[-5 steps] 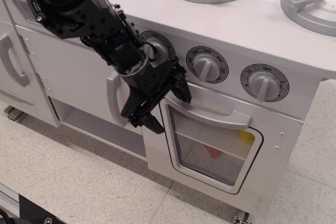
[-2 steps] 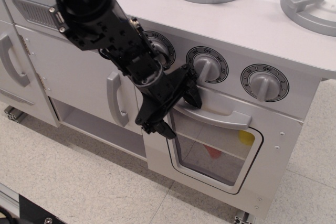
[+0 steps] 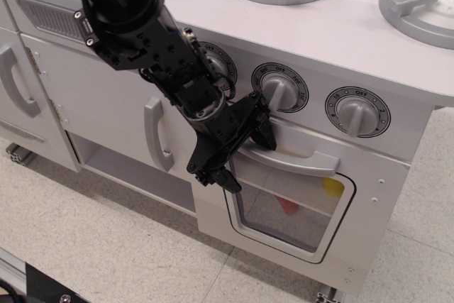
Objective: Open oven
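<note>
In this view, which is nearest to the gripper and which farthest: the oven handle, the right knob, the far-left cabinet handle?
From the gripper:
1. Oven handle, just right of the fingers.
2. Right knob, upper right on the panel.
3. Far-left cabinet handle, at the left edge.

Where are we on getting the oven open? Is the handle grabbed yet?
Done: the gripper is at the left end of the oven door's bar handle, fingers spread above and below it. In hand: positioning; the jaws look open, not clamped. Left: close on the handle and pull, since the door sits flush and shut.
</note>
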